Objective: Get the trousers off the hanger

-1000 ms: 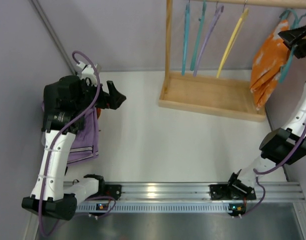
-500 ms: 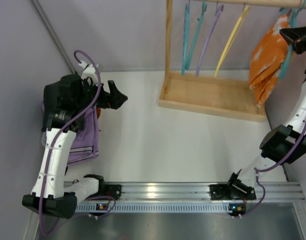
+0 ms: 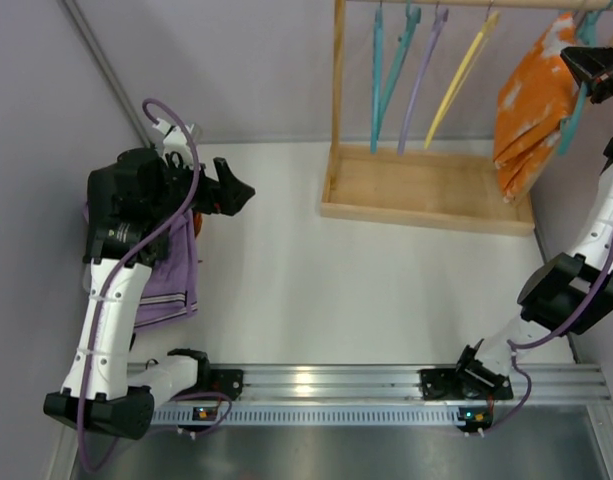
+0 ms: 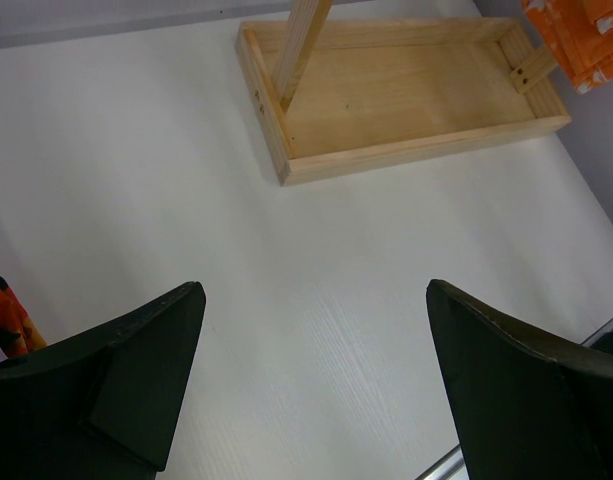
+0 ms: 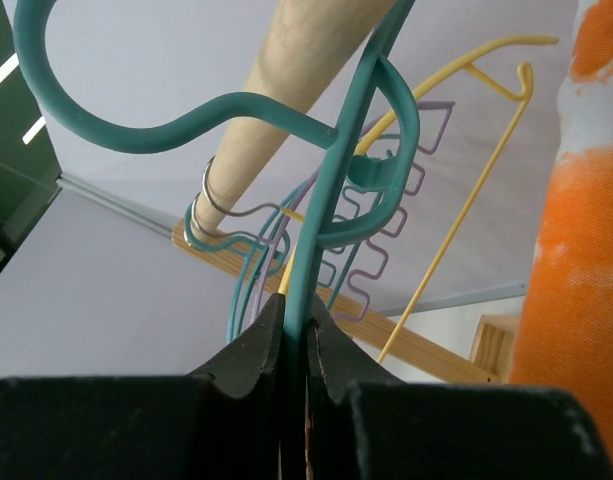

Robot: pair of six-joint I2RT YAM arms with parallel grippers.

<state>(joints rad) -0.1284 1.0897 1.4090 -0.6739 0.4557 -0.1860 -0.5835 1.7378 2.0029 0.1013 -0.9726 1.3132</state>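
**Top and wrist views, one moment.** The right pincer (image 5: 294, 335) is at the right end of the rail (image 5: 286, 80) of the wooden rack (image 3: 338, 100). It is clamped shut on the thin stem of the hanger (image 5: 321, 220), just below the hook. The hook's curve crosses in front of the rail, and whether it rests there cannot be made out. The trousers (image 3: 531, 100) hang draped on this hanger above the right end of the rack's base tray (image 3: 426, 190), leaving one of its arms in view. In the top view the frame edge crops the right pincer. The left pincer (image 4: 314, 300), well left of the rack above the worktop (image 3: 336, 290), is spread wide and holds nothing. A purple cloth (image 3: 171, 285) lies half hidden beneath the left arm. Other hangers (image 3: 418, 80) hang further left along the rail, their tops cropped.
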